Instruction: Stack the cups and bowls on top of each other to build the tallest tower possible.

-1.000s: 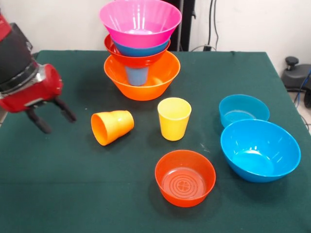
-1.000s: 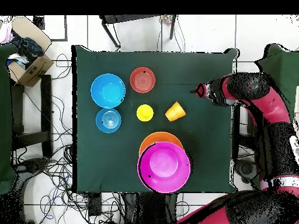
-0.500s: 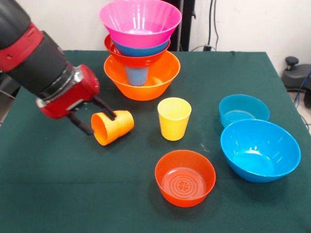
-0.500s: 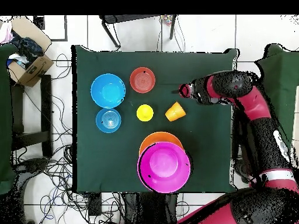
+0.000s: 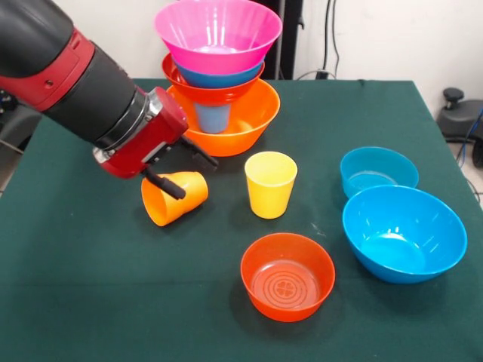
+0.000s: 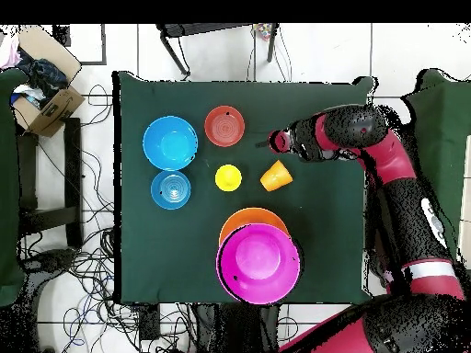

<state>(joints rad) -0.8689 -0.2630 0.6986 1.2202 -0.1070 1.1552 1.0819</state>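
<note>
The tower stands at the back: a big orange bowl (image 5: 245, 128) holds a blue cup (image 5: 212, 118), with a red-orange bowl (image 5: 207, 93), a blue bowl (image 5: 219, 76) and the big pink bowl (image 5: 219, 30) on top. An orange cup (image 5: 175, 199) lies on its side, mouth toward the left. My gripper (image 5: 195, 177) is open, higher than it and off to its near side; one finger crosses its upper side in the front view, but does not touch it. A yellow cup (image 5: 270, 183) stands upright to its right. From overhead, the gripper (image 6: 271, 142) sits beside the orange cup (image 6: 275, 175).
Loose on the green table (image 5: 90, 286) are a red-orange bowl (image 5: 287, 276), a large blue bowl (image 5: 404, 234) and a smaller blue bowl (image 5: 377, 170). A cardboard box (image 6: 41, 92) sits off the table.
My arm has swung in from the table's left edge, rightward in the front view, bringing the open gripper to the near side of the lying orange cup. The cups and bowls have not moved.
</note>
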